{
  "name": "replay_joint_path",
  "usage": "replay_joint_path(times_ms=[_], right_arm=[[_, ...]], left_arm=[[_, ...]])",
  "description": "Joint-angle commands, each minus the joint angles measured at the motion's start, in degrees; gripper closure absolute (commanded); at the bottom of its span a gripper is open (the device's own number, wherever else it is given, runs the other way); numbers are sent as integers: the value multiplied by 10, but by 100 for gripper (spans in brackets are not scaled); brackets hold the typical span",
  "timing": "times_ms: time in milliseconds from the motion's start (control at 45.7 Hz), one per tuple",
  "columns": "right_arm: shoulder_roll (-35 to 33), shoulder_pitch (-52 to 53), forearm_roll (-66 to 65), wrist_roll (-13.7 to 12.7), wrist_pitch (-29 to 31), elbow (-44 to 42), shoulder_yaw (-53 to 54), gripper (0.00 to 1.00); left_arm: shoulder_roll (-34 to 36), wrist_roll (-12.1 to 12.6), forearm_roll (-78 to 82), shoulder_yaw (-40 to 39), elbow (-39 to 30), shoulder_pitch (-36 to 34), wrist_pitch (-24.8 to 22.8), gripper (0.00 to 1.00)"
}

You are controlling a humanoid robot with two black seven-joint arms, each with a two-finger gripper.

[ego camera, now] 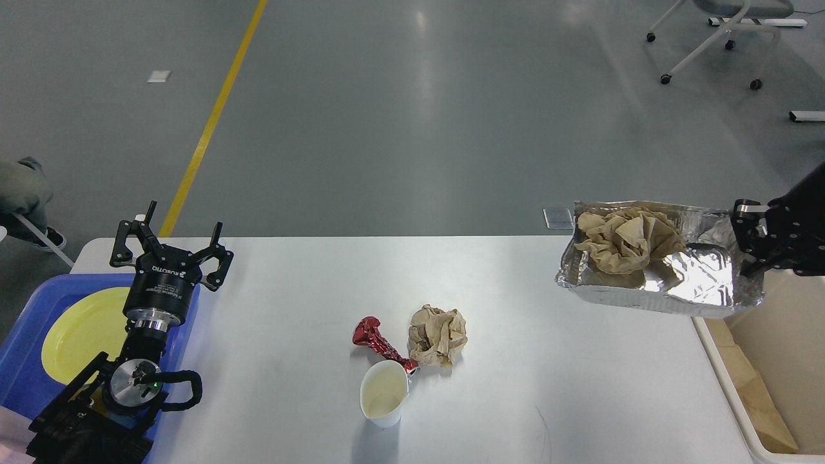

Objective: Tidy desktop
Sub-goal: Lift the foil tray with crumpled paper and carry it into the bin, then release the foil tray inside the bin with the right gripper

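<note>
Desktop [515, 290], a white tabletop filling the lower frame, carries three loose items near its front-centre: a crumpled brown paper ball [438, 336], a white cup [384, 401] standing upright and a twisted red wrapper [381, 341] touching the cup's rim. A blue tray [26, 361] holding a yellow plate [84, 332] sits at the left edge; a cream bin [767, 361] stands off the right edge. A foil tray [664, 267] with more crumpled paper [628, 238] hangs over the tabletop's right edge, gripped at its right end by the right gripper [751, 245], whose fingers seem closed on the foil, though the view is dark. The left gripper [171, 248] hovers over the blue tray, spread wide and empty. Risks: thin foil could buckle or slip, dumping paper short of the bin; the cup could tip.
</note>
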Motion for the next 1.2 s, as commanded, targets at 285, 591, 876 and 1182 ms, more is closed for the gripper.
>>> replay_joint_path(times_ms=[285,591,876,1182], right_arm=[[-163,-299,-87,4,-9,-267,152,100],[-154,-594,-91,5,-128,-444,357,100],[-45,-855,-91,4,-314,-629,495,100],[64,-968,-81,-1,-421,-737,506,100]], left_arm=[[0,0,0,0,0,0,0,1],[0,0,0,0,0,-1,0,1],[0,0,0,0,0,0,0,1],[0,0,0,0,0,0,0,1]])
